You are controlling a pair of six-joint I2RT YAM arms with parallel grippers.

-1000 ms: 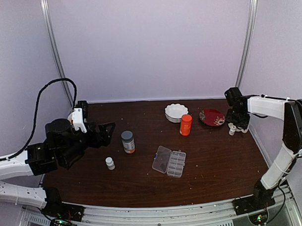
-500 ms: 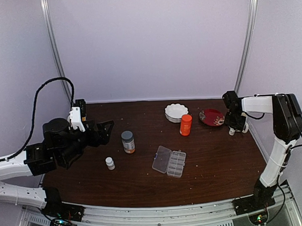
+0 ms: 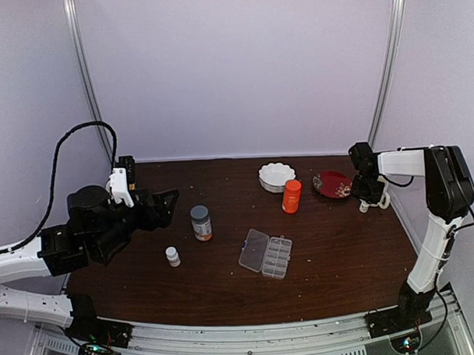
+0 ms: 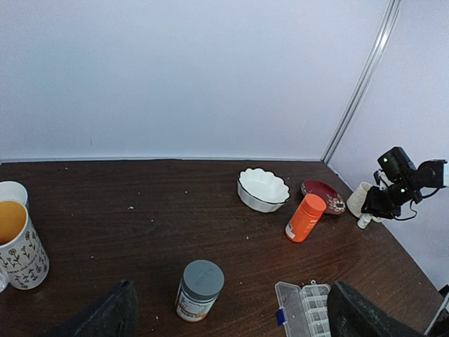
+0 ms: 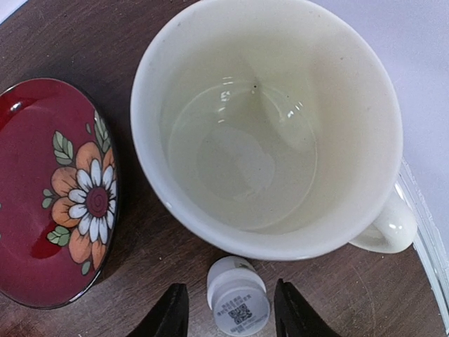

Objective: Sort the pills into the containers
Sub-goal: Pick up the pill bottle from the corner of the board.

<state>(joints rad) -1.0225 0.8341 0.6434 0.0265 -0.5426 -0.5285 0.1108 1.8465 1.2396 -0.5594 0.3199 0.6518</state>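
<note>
The clear pill box (image 3: 266, 254) lies open near the middle of the table, its small containers (image 4: 309, 312) showing at the bottom of the left wrist view. No pills show in any view. My right gripper (image 5: 230, 316) points down at the far right of the table. Its fingers (image 5: 172, 312) stand on either side of a small white bottle (image 5: 238, 305), with a gap on each side. That bottle (image 3: 364, 206) stands upright against a white mug (image 5: 273, 126). My left gripper (image 4: 231, 323) hovers wide open over the left of the table, with nothing between its fingers.
A red flowered dish (image 3: 332, 183) sits left of the mug. A white bowl (image 3: 277, 176), an orange bottle (image 3: 291, 196), a grey-capped bottle (image 3: 200, 222) and another small white bottle (image 3: 173, 256) stand on the table. A flowered mug (image 4: 17, 242) stands at the far left.
My right arm has swung in over the small white bottle and its jaws have narrowed around it. The left arm has hardly moved.
</note>
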